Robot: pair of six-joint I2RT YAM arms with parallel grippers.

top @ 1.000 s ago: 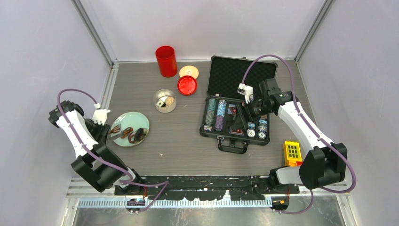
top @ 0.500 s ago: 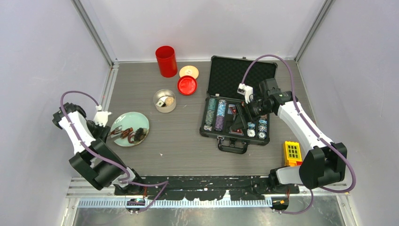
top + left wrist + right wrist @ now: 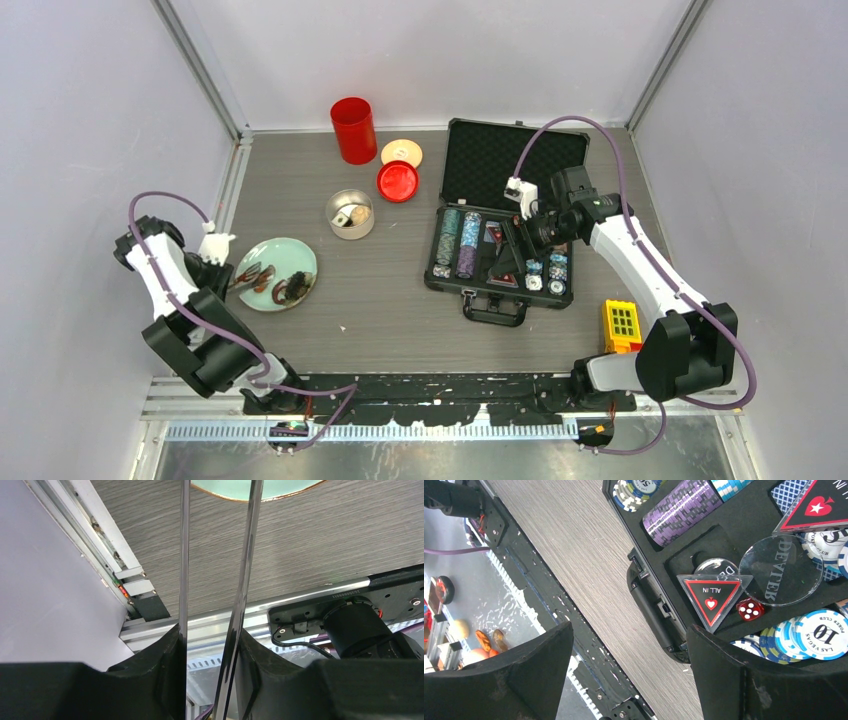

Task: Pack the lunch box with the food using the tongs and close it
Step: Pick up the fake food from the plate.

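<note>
The slim silver tongs run up between my left gripper's fingers, which are shut on their two arms. The arms stay a little apart. In the top view my left gripper is at the plate's left side. The tongs reach over the pale green plate, among the brown food lying on it. Whether the tips pinch a piece I cannot tell. The steel lunch box stands behind the plate, open, with small morsels inside. Its cream-tan lid lies further back. My right gripper hangs open over the poker chip case.
The open black poker chip case fills the right middle of the table. A red cup and a red lid sit at the back. A yellow block lies near the right arm's base. A metal rail edges the table on the left.
The left arm's elbow has drifted slightly left and towards the table's back. The tongs' arms have been squeezed a bit closer together. The right arm has not moved.
</note>
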